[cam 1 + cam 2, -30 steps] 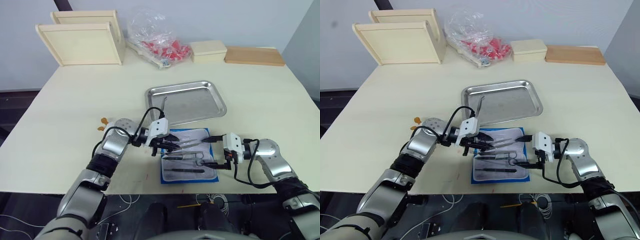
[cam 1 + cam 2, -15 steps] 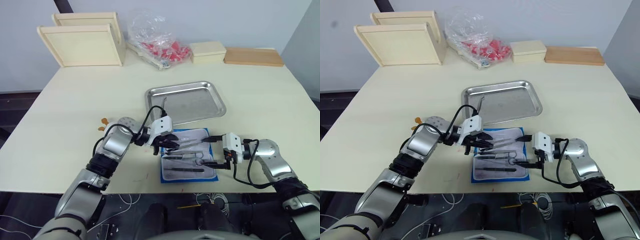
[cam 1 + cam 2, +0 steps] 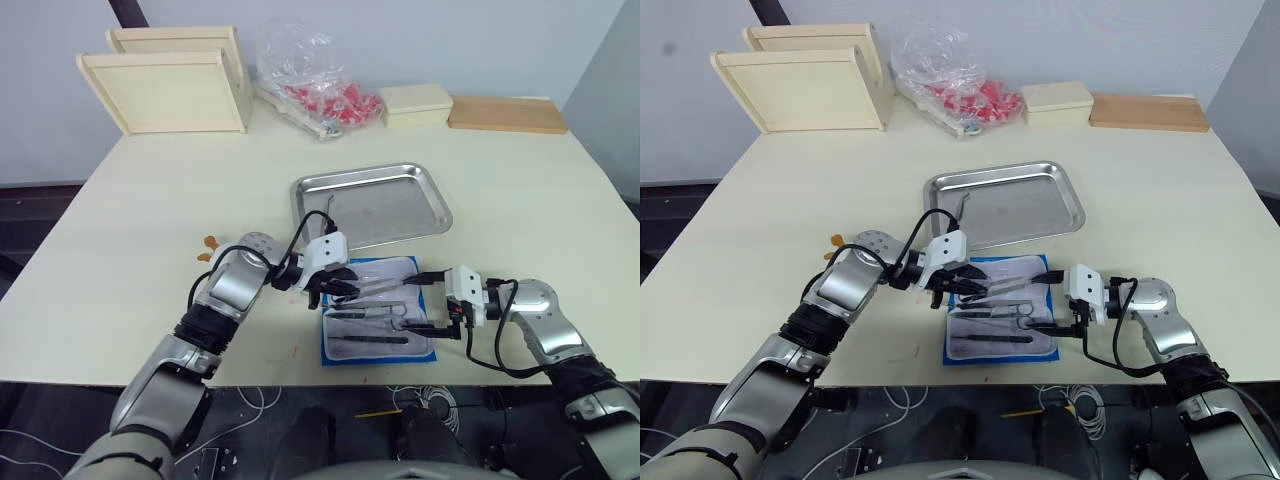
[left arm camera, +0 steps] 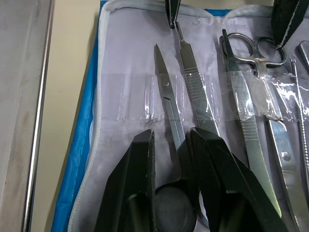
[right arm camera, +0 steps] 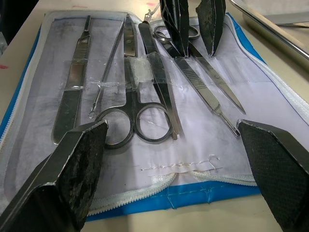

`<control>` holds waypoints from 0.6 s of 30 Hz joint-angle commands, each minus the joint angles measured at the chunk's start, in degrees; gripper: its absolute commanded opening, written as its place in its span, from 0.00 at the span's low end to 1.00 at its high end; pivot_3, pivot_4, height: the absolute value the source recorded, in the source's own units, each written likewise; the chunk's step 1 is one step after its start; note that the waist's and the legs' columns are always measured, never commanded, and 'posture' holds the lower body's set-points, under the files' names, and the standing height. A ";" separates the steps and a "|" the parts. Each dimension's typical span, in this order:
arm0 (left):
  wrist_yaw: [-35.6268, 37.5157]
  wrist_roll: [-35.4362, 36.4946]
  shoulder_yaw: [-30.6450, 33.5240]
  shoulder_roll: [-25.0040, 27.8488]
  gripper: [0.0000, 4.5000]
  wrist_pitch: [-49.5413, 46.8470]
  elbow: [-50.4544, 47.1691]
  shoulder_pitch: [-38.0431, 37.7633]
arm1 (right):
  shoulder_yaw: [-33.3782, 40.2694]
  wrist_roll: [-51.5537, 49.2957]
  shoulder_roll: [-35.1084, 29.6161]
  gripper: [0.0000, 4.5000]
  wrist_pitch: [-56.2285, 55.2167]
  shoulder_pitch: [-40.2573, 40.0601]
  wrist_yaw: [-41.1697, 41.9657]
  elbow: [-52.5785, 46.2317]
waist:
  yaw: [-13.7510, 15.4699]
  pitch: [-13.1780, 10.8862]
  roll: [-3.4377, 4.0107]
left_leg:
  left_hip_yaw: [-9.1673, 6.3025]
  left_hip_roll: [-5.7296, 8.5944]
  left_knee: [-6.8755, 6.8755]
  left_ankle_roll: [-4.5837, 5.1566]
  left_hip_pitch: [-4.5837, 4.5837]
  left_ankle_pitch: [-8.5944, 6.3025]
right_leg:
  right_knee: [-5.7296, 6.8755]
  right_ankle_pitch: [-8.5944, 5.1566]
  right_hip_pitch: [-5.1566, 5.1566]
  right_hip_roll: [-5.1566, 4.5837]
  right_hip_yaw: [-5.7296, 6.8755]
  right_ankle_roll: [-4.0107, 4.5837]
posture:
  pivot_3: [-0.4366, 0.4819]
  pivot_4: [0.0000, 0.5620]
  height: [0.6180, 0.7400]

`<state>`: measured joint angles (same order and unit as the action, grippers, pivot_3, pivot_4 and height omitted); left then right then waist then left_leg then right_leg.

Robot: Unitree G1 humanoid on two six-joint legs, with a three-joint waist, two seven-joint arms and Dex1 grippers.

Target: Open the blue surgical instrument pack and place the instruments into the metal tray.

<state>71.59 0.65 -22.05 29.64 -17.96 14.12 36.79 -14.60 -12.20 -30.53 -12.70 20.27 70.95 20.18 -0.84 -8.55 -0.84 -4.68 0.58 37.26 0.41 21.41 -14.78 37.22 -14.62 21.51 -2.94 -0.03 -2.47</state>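
Note:
The blue surgical instrument pack (image 3: 378, 312) lies open near the table's front edge, its pale lining (image 4: 120, 58) facing up. Several instruments rest in its clear pockets, among them scissors (image 4: 165, 92), a scalpel handle (image 4: 193, 82) and ring-handled forceps (image 5: 145, 116). My left gripper (image 3: 340, 287) is down at the pack's left end, its fingers (image 4: 137, 183) still partly open around the scissors' shank. At the pack's right edge my right gripper (image 3: 418, 304) is spread wide open and holds nothing. Just behind the pack is the metal tray (image 3: 420, 180), with one slim tool (image 3: 327, 206) lying at its left side.
A pale wooden rack stands at the back left. A clear bag of red items (image 3: 315, 80), a small box (image 3: 417, 102) and a wooden board (image 3: 507, 111) line the back edge. Small orange bits (image 3: 207, 248) lie left of my left arm.
My left arm has shifted slightly while its gripper stays around the scissors. The right gripper has not moved.

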 commanded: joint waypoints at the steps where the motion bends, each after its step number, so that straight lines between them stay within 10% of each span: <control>1: 2.27 -1.31 -2.42 0.59 0.15 0.40 2.25 -0.44 | -2.38 4.14 -0.35 1.00 1.52 -2.01 -0.13 2.41 | -0.01 0.00 0.00 | 0.03 -0.02 0.00 0.00 -0.01 0.00 | 0.00 0.00 0.00 0.02 -0.03 0.00 | 0.48 0.27 1.00; 3: 2.72 -1.33 -2.37 0.59 0.01 1.00 2.80 -0.24 | -2.38 4.15 -0.38 1.00 1.52 -2.03 -0.16 2.44 | -0.01 0.00 0.00 | 0.08 -0.03 -0.02 0.00 -0.03 0.00 | 0.00 0.00 0.01 0.03 -0.09 0.00 | 0.48 0.27 1.00; 18: 6.99 -1.21 -2.27 1.01 0.01 0.74 3.19 4.94 | -2.67 4.35 0.05 1.00 1.51 -2.11 -0.30 2.63 | -0.16 -0.02 -0.01 | 0.26 -0.08 -0.05 0.01 -0.09 -0.01 | 0.01 0.00 0.03 0.11 -0.28 0.00 | 0.48 0.27 1.00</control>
<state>77.31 -0.04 -23.22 29.94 -16.48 18.53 41.25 -14.74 -12.20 -30.06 -12.70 20.25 70.87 20.06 -1.00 -8.57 -0.85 -4.41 0.49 37.21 0.41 21.33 -14.78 37.23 -14.62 21.55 -2.83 -0.32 -2.47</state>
